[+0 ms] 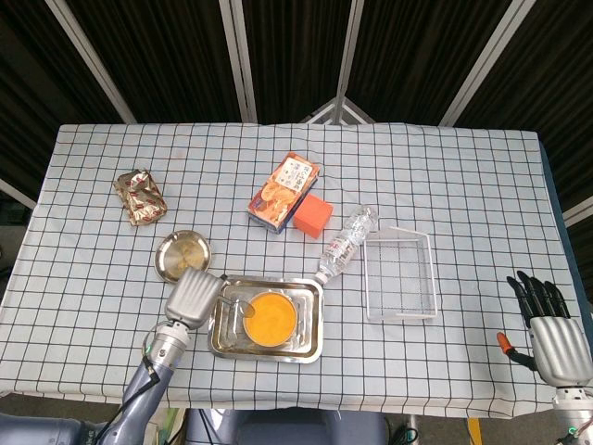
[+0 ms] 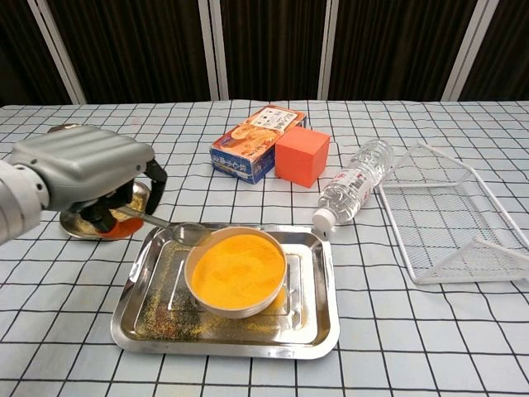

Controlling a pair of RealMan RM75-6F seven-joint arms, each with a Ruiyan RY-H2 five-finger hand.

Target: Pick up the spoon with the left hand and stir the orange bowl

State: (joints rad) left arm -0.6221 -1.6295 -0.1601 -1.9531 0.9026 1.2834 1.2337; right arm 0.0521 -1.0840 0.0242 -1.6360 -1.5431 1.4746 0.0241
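Left hand pinching spoon at orange bowl rim; right hand, fingers spread, only overhead.

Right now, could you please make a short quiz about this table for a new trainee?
1. True or false: the left hand holds the spoon.
2. Where is the spoon's scoop? A) above the small round dish B) at the left rim of the orange bowl C) inside the wire basket
3. Fill in: the orange bowl stands in a metal ____.

Key
1. True
2. B
3. tray
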